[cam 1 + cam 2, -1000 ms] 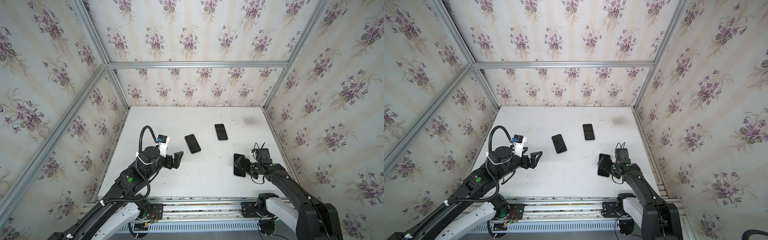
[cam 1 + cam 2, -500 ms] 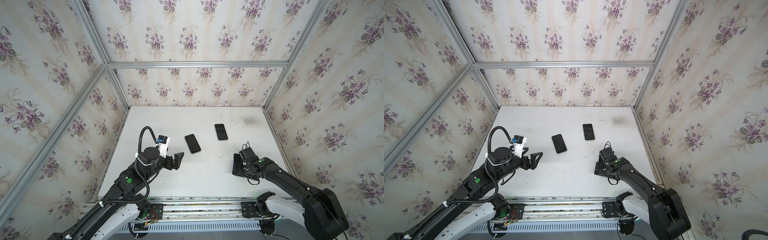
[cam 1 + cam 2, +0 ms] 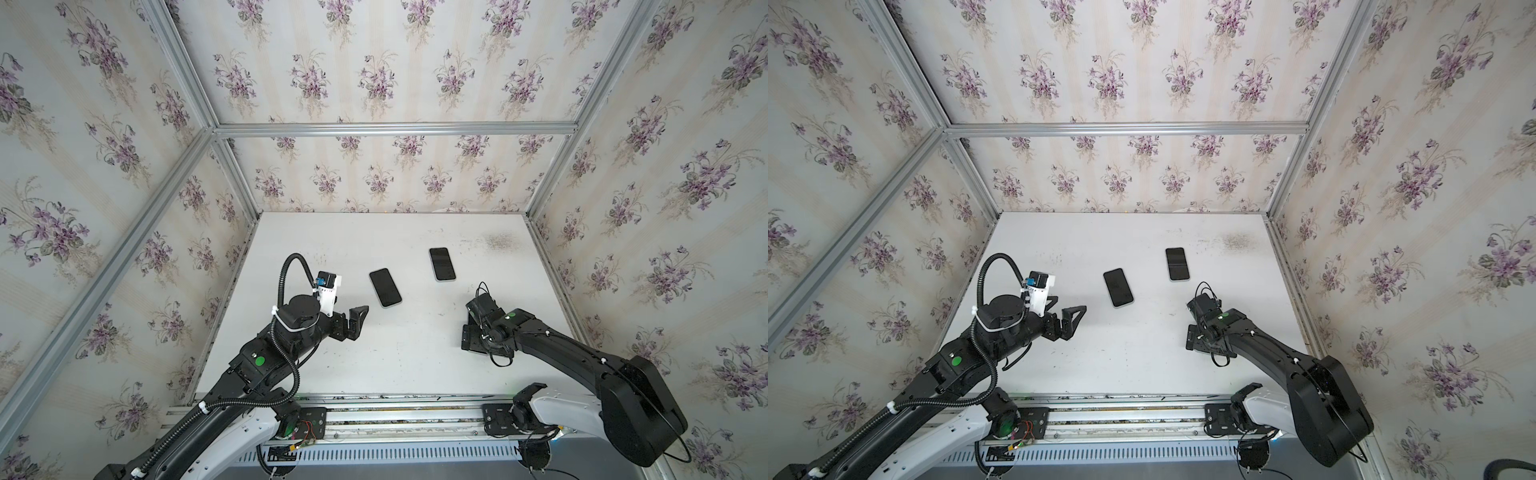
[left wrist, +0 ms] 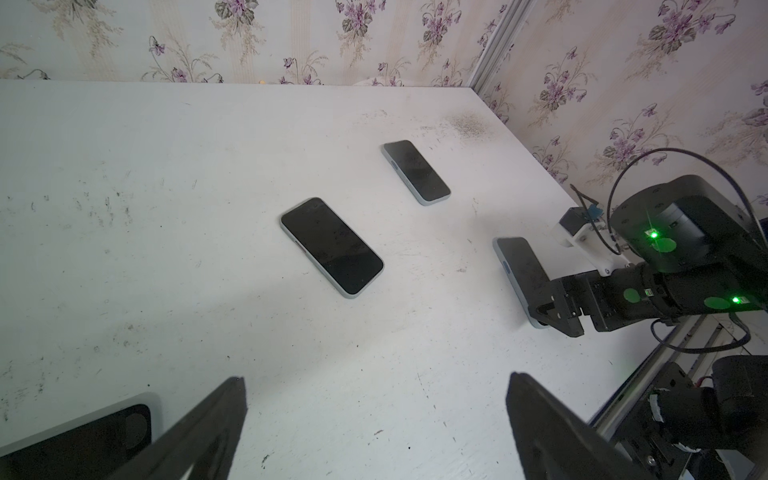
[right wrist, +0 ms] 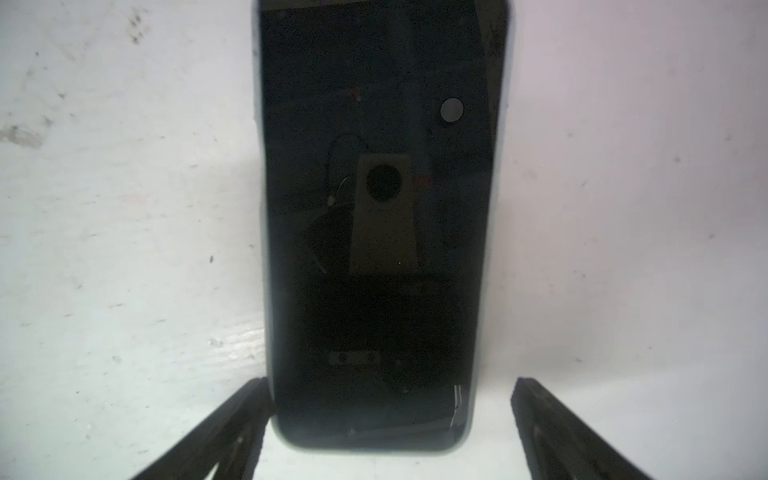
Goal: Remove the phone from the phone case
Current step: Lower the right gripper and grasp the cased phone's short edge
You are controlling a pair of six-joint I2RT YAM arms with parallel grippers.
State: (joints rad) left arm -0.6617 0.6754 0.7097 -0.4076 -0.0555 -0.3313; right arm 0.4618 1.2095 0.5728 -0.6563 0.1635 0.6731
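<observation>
Obs. White, scuffed counter [image 3: 415, 365] carries three slab phones, each lying dark glass up in a pale soft case.

Task unit: black-screened phone [image 5: 374, 208] sits in its pale grey-blue case [image 4: 504, 266]. It lies flat on the counter's right side, nearer the front edge. In both top views the right gripper [image 5: 388, 381] covers most of it.

Writing/brands: screens dark, and any print on phone or case is too small to read. The only markings are plain green round stickers [image 4: 631, 296] on both arms, with a lit green lamp [image 4: 653, 235] nearby.

Orientation: long axis runs roughly front-to-back, about parallel to the centre phone [image 3: 385, 286] and the far phone [image 3: 442, 264]. Both of those lie well apart from it. In the right wrist view the axis lines up with the gripper's reach, and one short end lies between the fingers [image 5: 232, 424]. A pale streak shows near one corner there; crack or glare, cannot tell.

Right fingers: spread wide, straddling that end. One is just beside the case edge (contact: cannot tell) and the other stands clear. Nothing gripped.

Left gripper [image 4: 377, 378]: fingers released, wide apart over bare counter, left of the centre phone. A black flat item [image 4: 83, 440] with a pale rim lies beside one finger; phone or empty case, cannot tell.
</observation>
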